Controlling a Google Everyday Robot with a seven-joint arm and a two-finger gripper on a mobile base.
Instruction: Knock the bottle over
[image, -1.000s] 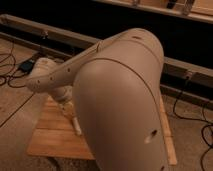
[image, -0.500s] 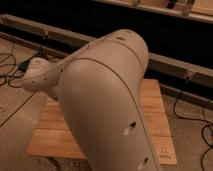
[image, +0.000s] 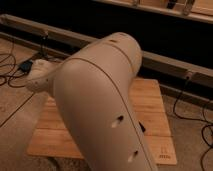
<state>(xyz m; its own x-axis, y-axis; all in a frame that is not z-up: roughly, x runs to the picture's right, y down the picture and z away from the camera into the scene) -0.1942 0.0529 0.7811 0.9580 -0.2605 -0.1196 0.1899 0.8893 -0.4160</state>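
My big white arm link fills the middle of the camera view and covers most of the wooden table. Its rounded joint sticks out at the left, above the table's left edge. The gripper is out of sight, hidden behind or below the arm. The bottle is hidden too; no clear bottle with a white cap shows anywhere on the visible part of the table.
A small dark thing peeks out beside the arm on the table's right part. Cables lie on the floor at the left and right. A long pale rail runs along the dark wall behind.
The arm link has shifted slightly over the table and now covers less of it. The pale part seen under the left joint one second ago is now hidden.
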